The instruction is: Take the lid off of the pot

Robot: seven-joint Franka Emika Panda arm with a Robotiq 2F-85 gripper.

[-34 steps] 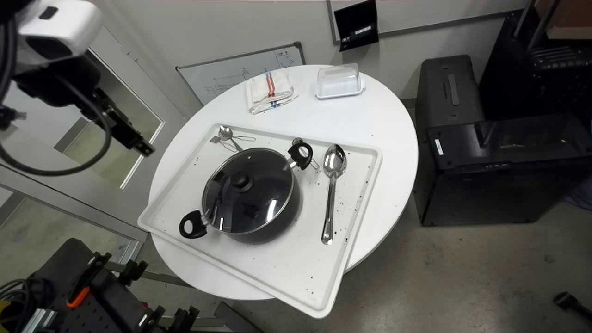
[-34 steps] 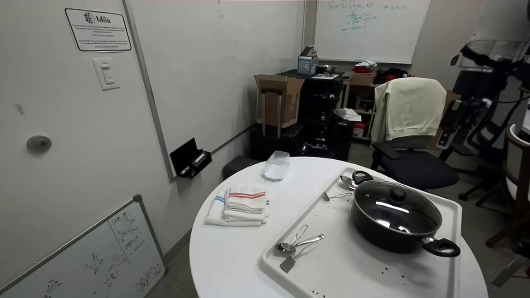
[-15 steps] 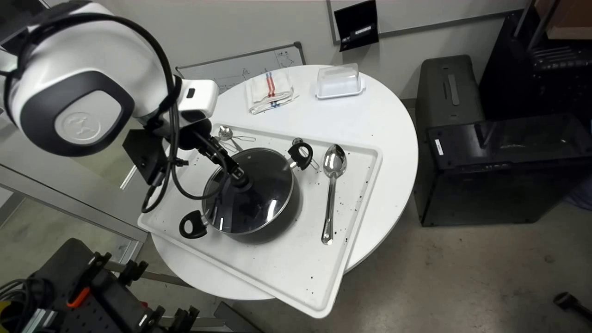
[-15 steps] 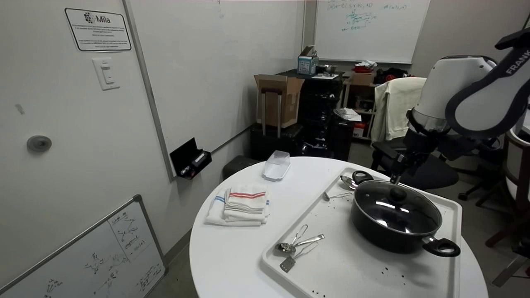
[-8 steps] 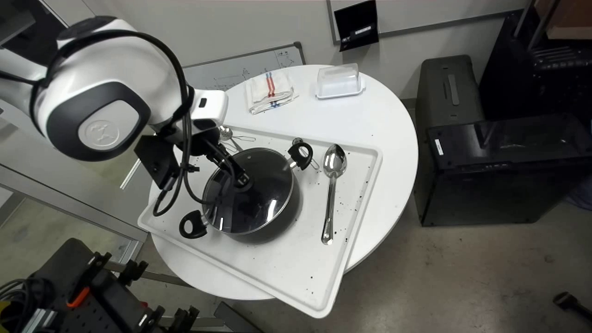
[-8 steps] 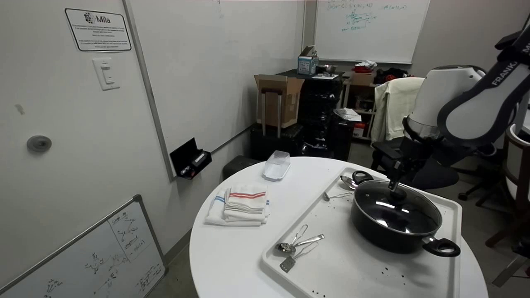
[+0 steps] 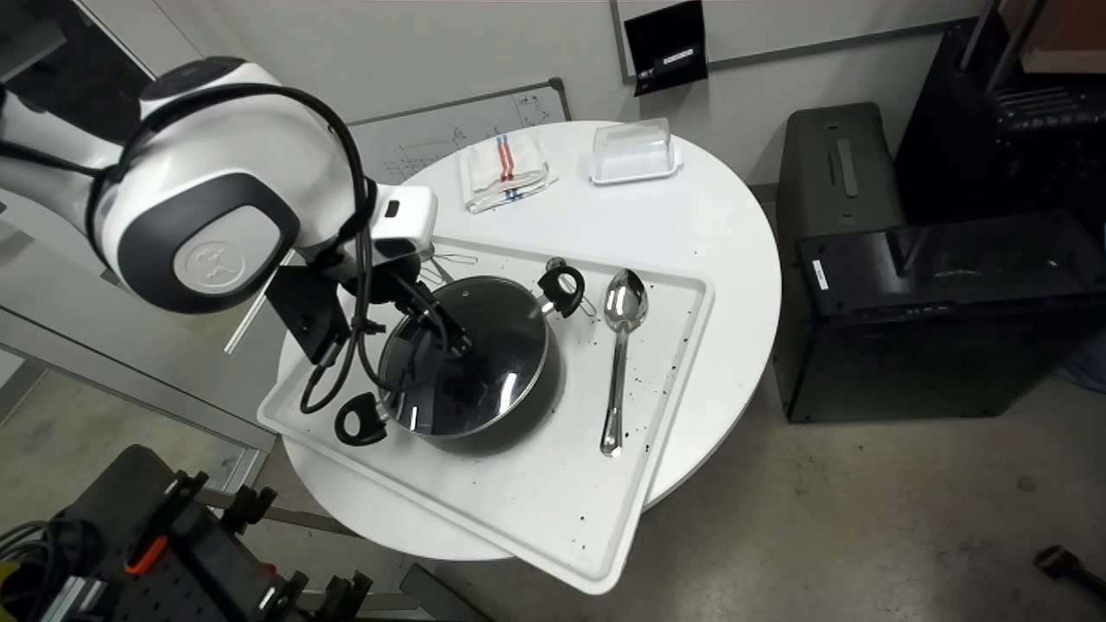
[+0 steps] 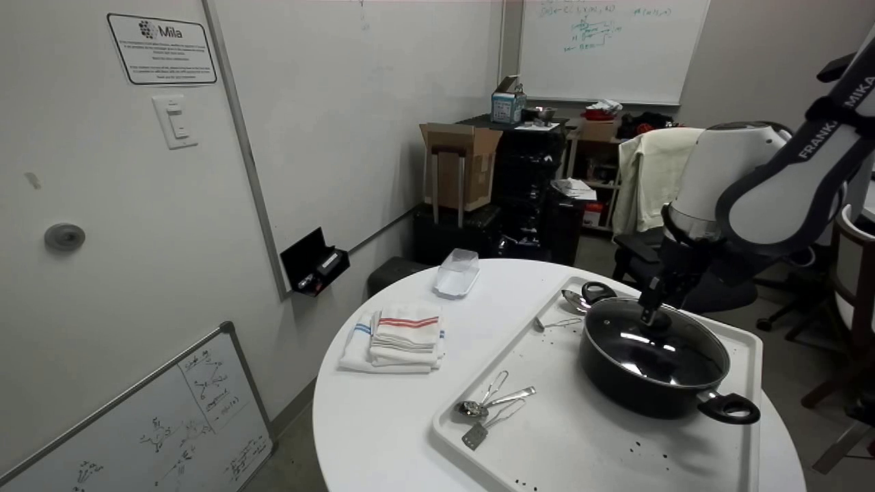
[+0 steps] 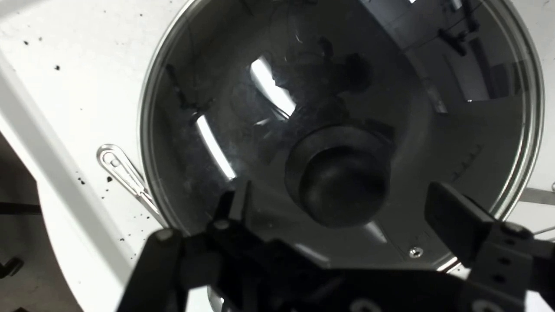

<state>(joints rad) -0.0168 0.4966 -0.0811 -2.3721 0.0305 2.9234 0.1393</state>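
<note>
The black pot stands on the white tray, its two loop handles sticking out; it also shows in an exterior view. The see-through glass lid lies flat on the pot, covering it. In the wrist view the lid fills most of the frame, with its dark round knob between my fingers. My gripper is open, one finger on each side of the knob, with a gap visible on both sides. In the exterior views my gripper is low over the lid's centre and partly hides the knob.
The white tray sits on a round white table. A large metal spoon lies beside the pot. Small metal utensils lie on the tray. Folded towels and a clear-lidded butter dish stand at the back.
My arm has swung in from the side to above the pot, and my gripper has come down to the lid's knob. In the last second it moved slightly lower. The lid and pot have not moved.
</note>
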